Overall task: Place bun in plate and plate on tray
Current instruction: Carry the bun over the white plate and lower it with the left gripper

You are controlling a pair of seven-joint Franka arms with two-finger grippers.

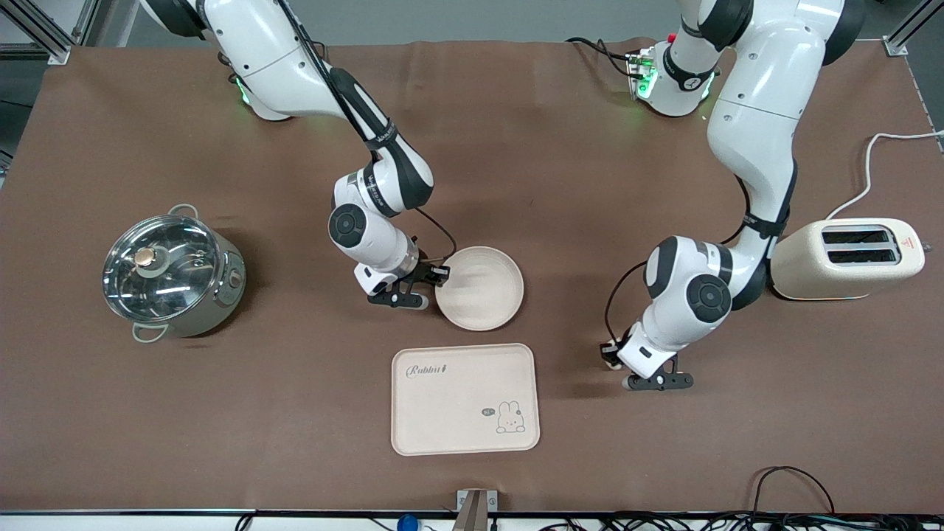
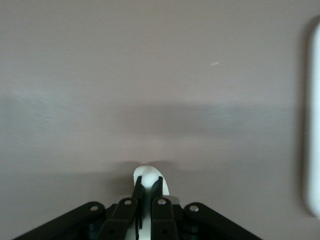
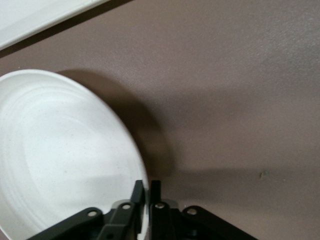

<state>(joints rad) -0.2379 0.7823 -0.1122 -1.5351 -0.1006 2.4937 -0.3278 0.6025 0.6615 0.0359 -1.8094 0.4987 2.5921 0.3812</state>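
The round cream plate (image 1: 483, 289) lies on the brown table, farther from the front camera than the tray (image 1: 464, 398) with its rabbit print. My right gripper (image 1: 441, 278) is closing on the plate's rim at the side toward the right arm's end. In the right wrist view the fingers (image 3: 151, 189) straddle the rim of the plate (image 3: 60, 150). My left gripper (image 1: 612, 359) is low over the table beside the tray, toward the left arm's end, shut on the small pale bun (image 2: 149, 175). The bun barely shows in the front view.
A steel pot with a glass lid (image 1: 171, 277) stands toward the right arm's end. A cream toaster (image 1: 848, 258) with its white cord stands toward the left arm's end. The tray's edge shows in the left wrist view (image 2: 312, 125).
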